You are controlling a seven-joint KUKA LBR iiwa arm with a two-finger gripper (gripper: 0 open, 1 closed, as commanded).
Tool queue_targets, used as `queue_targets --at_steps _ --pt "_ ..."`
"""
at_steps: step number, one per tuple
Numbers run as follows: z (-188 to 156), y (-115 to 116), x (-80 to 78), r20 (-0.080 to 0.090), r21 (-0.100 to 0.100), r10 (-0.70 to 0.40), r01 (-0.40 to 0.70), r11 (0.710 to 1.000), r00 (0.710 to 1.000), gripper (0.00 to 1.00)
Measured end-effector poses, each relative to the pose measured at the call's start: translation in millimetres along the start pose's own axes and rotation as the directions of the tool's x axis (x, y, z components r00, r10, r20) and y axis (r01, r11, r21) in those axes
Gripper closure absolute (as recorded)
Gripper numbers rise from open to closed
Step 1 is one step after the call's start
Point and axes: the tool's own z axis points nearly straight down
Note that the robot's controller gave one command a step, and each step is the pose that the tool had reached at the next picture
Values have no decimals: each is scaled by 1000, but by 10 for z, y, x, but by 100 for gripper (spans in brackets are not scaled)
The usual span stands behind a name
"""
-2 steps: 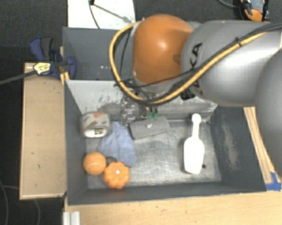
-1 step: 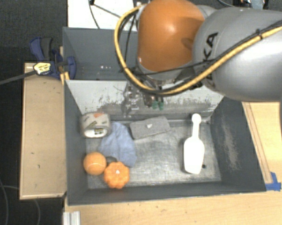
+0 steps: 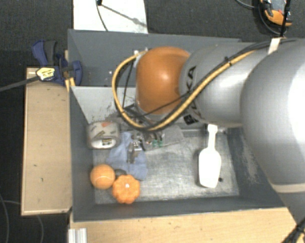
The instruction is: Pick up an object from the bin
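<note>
While the arm (image 3: 228, 85) hung low over the bin (image 3: 178, 178), its orange cover (image 3: 160, 80) hid much of the wrist, and the gripper (image 3: 136, 150) sat down near the floor at about 9 o'clock from the bin's middle. Right under it lay a crumpled blue cloth (image 3: 123, 160), and the tip looked to be at the cloth's upper right edge, touching it or just above; from this angle I could not tell which. Whether the gripper was spread or pinched together I could not tell either, as the cables and the wrist shadowed it. Nothing was seen lifted, so I judged the pick to be at the descent-and-grasp step, with the cloth the likeliest target because it was the nearest thing. A silver case (image 3: 103, 134) lay just beside the cloth at 10 o'clock, an orange ball (image 3: 102, 176) and a small pumpkin (image 3: 126, 189) sat touching each other at 7 o'clock by the near wall, and a white scoop (image 3: 210, 163) lay well apart at 3 o'clock. The next move, as I read it, called for a firm close on a raised fold of the cloth, then a straight lift. Soft fabric may slip or trail, and the pumpkin touched the cloth's lower edge, so a drag could nudge it along.
</note>
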Motion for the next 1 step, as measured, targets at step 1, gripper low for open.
queue_targets --at_steps 1 --pt "51 -5 16 -4 0 -1 1 1000 1000 0"
